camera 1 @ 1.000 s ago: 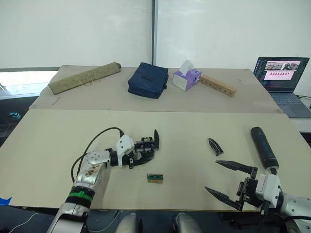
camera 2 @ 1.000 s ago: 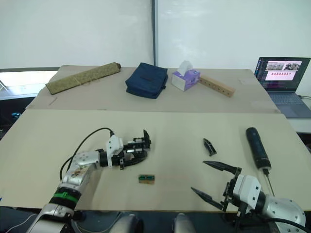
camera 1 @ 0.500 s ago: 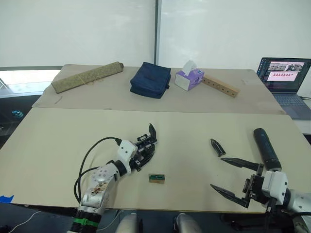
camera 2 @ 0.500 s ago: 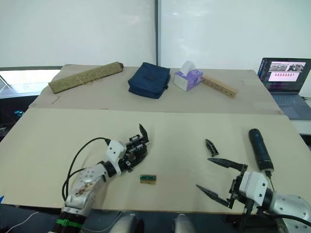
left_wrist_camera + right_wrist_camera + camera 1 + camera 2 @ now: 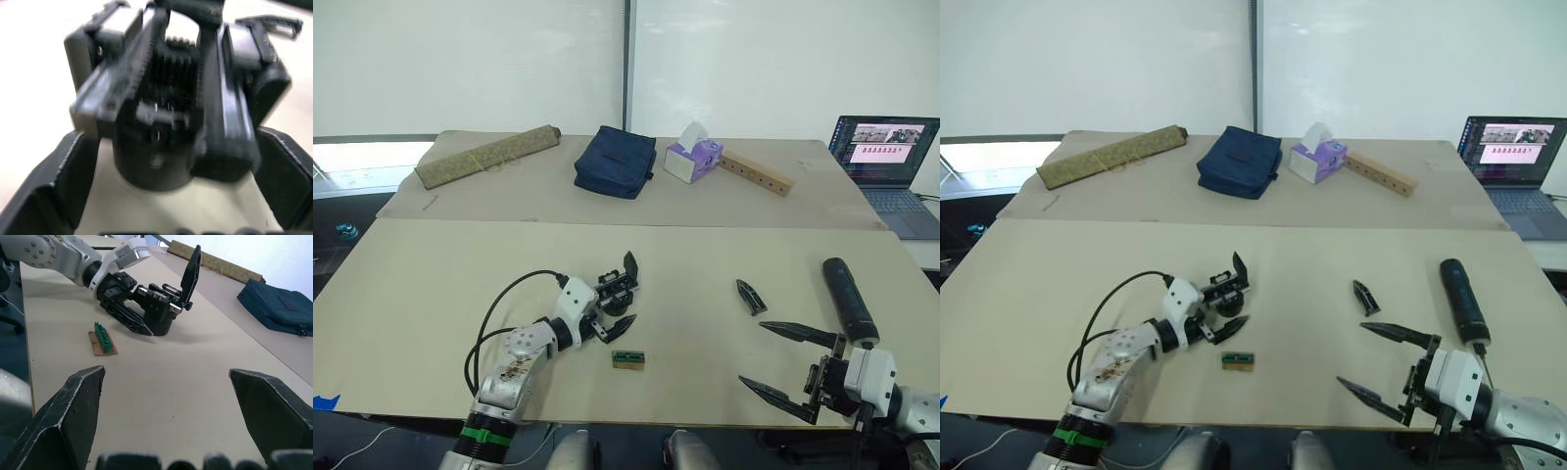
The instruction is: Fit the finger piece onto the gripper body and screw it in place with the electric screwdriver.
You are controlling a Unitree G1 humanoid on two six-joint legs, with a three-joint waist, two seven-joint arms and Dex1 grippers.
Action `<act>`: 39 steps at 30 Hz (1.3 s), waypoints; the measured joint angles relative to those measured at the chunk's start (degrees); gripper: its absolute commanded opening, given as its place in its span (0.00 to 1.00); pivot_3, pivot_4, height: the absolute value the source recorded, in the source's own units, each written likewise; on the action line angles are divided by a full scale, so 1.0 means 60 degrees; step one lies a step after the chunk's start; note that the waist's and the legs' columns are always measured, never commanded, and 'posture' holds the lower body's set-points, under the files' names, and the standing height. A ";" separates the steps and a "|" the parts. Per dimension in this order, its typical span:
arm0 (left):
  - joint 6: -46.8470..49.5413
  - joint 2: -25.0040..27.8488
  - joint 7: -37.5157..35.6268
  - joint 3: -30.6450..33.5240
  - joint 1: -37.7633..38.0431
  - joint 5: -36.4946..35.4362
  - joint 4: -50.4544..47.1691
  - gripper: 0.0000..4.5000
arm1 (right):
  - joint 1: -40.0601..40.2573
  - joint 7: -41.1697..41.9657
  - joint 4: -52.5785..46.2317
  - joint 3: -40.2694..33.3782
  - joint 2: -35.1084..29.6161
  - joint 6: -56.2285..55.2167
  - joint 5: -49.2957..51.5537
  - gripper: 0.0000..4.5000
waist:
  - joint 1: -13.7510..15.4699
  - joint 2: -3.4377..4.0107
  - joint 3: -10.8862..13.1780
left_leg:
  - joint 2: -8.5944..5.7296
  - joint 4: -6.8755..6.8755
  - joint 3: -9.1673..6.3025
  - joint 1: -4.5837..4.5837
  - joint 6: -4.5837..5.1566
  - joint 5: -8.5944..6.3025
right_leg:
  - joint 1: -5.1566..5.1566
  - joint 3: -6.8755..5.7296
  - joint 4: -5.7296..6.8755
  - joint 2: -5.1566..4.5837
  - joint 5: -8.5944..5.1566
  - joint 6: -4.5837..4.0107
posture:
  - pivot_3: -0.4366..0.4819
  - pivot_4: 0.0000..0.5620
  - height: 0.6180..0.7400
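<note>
**Left gripper at the gripper body, right gripper spread near the front edge**

On the near table (image 5: 411, 284), toward the left, the left gripper (image 5: 607, 318) reaches to the gripper body (image 5: 619, 286). Its jaws sit apart with the body's round base between them; in the left wrist view the fingers (image 5: 58, 191) flank the base on both sides, but whether they press on it cannot be told. The body's one pointed finger sticks up and away from the arm. A black cable (image 5: 504, 299) loops from the left arm over the table. Just beside the gripper, toward the front edge, lies a small green-and-tan block (image 5: 626, 359), apart from the fingers.

Right of centre, the finger piece (image 5: 750, 296) lies flat on the table by itself, well apart from both grippers. Further right the screwdriver (image 5: 846, 297) lies flat with its rounded end pointing away from the robot. The right gripper (image 5: 791, 364) hovers near the front edge, just beside the screwdriver's near end, jaws wide and holding nothing.

On the far table, from left to right: a rolled mat (image 5: 487, 155), a blue bag (image 5: 615, 161), a tissue box (image 5: 690, 159) and a wooden bar (image 5: 756, 173), with a laptop (image 5: 886, 157) beside the table on the right.
</note>
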 measured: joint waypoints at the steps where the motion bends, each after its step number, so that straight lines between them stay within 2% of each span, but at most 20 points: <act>1: 0.0014 0.0290 -0.0254 -0.0005 -0.0213 -0.0030 0.0106 0.99 | -0.0004 0.0002 -0.0008 0.0001 -0.0021 0.0076 0.0003 1.00 | 0.0005 0.0000 0.0000 | 0.0000 0.0000 0.0000 0.0000 0.0000 0.0000 | 0.0000 -0.0002 0.0000 0.0003 0.0000 -0.0001 | 0.48 0.27 1.00; 6: -0.0380 0.1454 -0.1798 0.0161 -0.1292 -0.0199 0.1296 0.99 | -0.0030 0.0013 -0.0126 0.0003 -0.0157 0.0340 0.0056 1.00 | -0.0006 0.0003 -0.0001 | -0.0002 0.0000 0.0003 0.0005 0.0000 0.0000 | 0.0001 -0.0003 -0.0002 0.0007 -0.0003 -0.0005 | 0.48 0.27 1.00; 11: -0.1969 0.2161 -0.4730 -0.0048 -0.2309 -0.0485 0.3665 0.99 | 0.0172 -0.0010 -0.0413 0.0007 -0.0143 0.0480 0.0182 1.00 | 0.0001 0.0001 0.0000 | -0.0005 0.0000 0.0006 0.0002 0.0000 0.0000 | -0.0005 -0.0008 -0.0002 0.0010 -0.0003 -0.0007 | 0.48 0.27 1.00; 15: -0.3491 0.1781 -0.5499 -0.0041 -0.3355 -0.0373 0.5645 0.99 | 0.0220 -0.0046 -0.0521 0.0008 -0.0118 0.0532 0.0182 1.00 | 0.0050 0.0000 0.0000 | -0.0011 0.0003 0.0013 -0.0006 0.0001 0.0001 | -0.0002 -0.0009 -0.0011 0.0004 -0.0002 -0.0004 | 0.48 0.27 1.00; 20: -0.4434 0.1071 -0.6674 -0.0241 -0.4127 -0.0302 0.7308 0.99 | 0.0273 -0.0238 -0.0663 -0.0006 -0.0066 0.0533 0.0176 1.00 | 0.0012 -0.0005 0.0002 | -0.0019 0.0005 0.0030 -0.0021 0.0003 -0.0001 | -0.0011 -0.0009 -0.0009 0.0012 0.0000 0.0001 | 0.48 0.27 1.00; 29: -0.5935 0.0208 -0.6268 -0.0228 -0.5359 0.0410 0.9580 0.99 | 0.0510 -0.0498 -0.0846 -0.0207 -0.0021 0.0535 0.0163 1.00 | 0.0012 -0.0013 0.0007 | -0.0020 0.0013 0.0040 -0.0033 0.0004 -0.0001 | -0.0011 -0.0013 -0.0005 0.0018 0.0000 0.0005 | 0.48 0.27 1.00; 37: -0.6364 -0.0055 -0.6716 0.0020 -0.5720 0.0446 1.0429 0.99 | 0.0555 -0.0644 -0.0922 -0.0208 0.0062 0.0534 -0.0003 1.00 | -0.0005 -0.0013 0.0007 | -0.0021 0.0017 0.0047 -0.0036 0.0004 -0.0001 | -0.0013 -0.0013 -0.0001 0.0019 0.0000 0.0006 | 0.48 0.27 1.00; 39: -0.6365 -0.0159 -0.7024 0.0076 -0.5741 0.0430 1.0499 0.88 | 0.0522 -0.0643 -0.0922 -0.0208 0.0062 0.0534 -0.0006 1.00 | -0.0005 -0.0014 0.0007 | -0.0021 0.0020 0.0056 -0.0038 0.0004 -0.0001 | -0.0013 -0.0013 -0.0002 0.0019 0.0001 0.0006 | 0.48 0.27 1.00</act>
